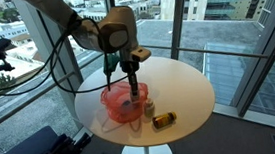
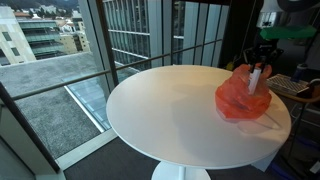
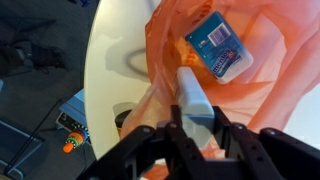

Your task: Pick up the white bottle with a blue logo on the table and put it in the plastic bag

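Observation:
My gripper (image 3: 192,132) is shut on a white bottle (image 3: 194,92) and holds it upright in the open mouth of the orange-red plastic bag (image 3: 262,92). In both exterior views the bottle (image 1: 133,80) (image 2: 255,79) hangs from the gripper (image 1: 130,66) (image 2: 262,58), with its lower end inside the bag. The bag sits on the round white table (image 1: 184,93) (image 2: 170,110). A white pack with a blue label (image 3: 215,46) lies inside the bag. I cannot see a blue logo on the held bottle.
A small amber bottle (image 1: 163,120) lies on the table beside the bag, and another small bottle (image 1: 148,108) stands next to it. Glass walls surround the table, and equipment (image 2: 295,88) stands beside it.

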`<state>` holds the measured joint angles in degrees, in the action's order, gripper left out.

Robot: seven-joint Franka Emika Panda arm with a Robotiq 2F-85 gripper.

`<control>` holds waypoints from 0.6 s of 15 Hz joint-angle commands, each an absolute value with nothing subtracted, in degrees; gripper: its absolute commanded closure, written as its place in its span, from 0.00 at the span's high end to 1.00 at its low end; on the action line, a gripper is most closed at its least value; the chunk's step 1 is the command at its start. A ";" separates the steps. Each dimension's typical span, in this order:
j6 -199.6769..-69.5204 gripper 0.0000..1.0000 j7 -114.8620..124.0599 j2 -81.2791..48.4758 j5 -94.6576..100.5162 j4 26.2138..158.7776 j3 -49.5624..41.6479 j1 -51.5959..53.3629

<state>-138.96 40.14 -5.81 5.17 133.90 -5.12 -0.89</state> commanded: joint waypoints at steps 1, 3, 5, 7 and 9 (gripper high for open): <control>-138.66 0.10 40.19 -5.05 6.63 135.04 -5.68 -1.38; -138.70 0.10 40.09 -5.13 6.59 135.62 -5.85 -1.46; -138.70 0.10 39.86 -5.19 6.28 136.18 -5.90 -1.57; -138.97 0.10 39.28 -5.16 5.57 136.68 -5.83 -1.66; -140.04 0.10 38.65 -5.07 5.00 137.42 -5.67 -1.66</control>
<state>-138.96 40.04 -5.85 5.17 136.33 -5.69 -1.27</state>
